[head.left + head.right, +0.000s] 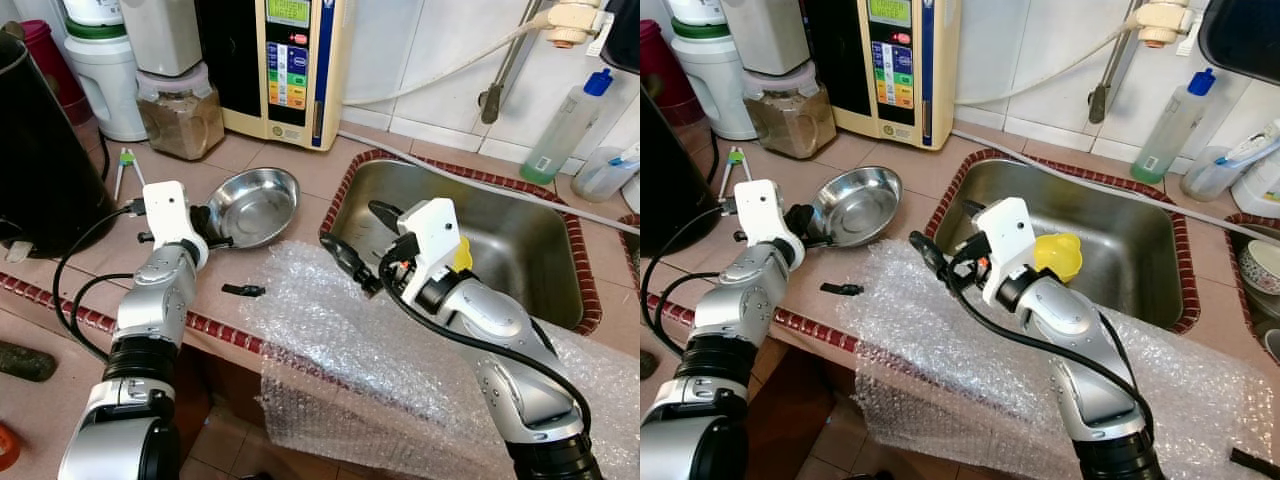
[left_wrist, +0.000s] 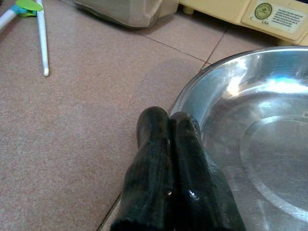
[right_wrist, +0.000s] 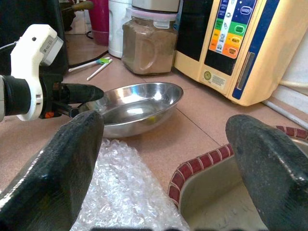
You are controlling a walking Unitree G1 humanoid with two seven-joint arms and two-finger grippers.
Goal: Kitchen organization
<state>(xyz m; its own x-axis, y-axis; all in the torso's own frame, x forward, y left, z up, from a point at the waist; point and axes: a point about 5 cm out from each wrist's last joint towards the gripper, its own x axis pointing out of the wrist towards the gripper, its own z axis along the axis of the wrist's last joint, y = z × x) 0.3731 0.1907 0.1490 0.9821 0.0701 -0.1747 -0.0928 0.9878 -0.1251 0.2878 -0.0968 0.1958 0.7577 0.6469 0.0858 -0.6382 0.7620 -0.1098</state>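
With fingers pressed together on the bowl rim, the left gripper [image 1: 208,226] held the bowl [image 1: 252,205]; the right gripper [image 1: 362,242] hovered wide open, empty, ready to receive.

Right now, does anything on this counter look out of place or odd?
Yes. A sheet of bubble wrap is draped over the counter's front edge and hangs down, beside the sink. A small black piece lies loose on the tiles near the steel bowl.

Bright, even light; sharp focus.
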